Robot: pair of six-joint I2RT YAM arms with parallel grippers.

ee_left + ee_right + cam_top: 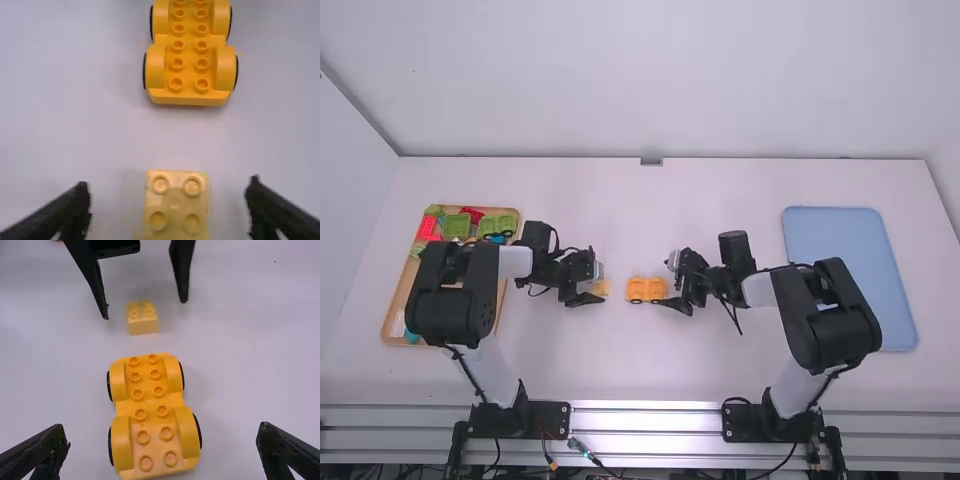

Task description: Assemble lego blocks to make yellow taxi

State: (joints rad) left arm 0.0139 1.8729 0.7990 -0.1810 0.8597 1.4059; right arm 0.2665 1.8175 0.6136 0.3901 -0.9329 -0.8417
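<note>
yellow wheeled base (149, 412) on counter (630, 365), between left tool (596, 285) and right tool (669, 282), both gaping, released; small yellow block (175, 205) between left tool's fingers.

Table (610, 365) viewed from high behind, forward and down, wheeled base (189, 55) and yellow brick (175, 202) shared by close wrist views, angled down from opposite sides
</note>
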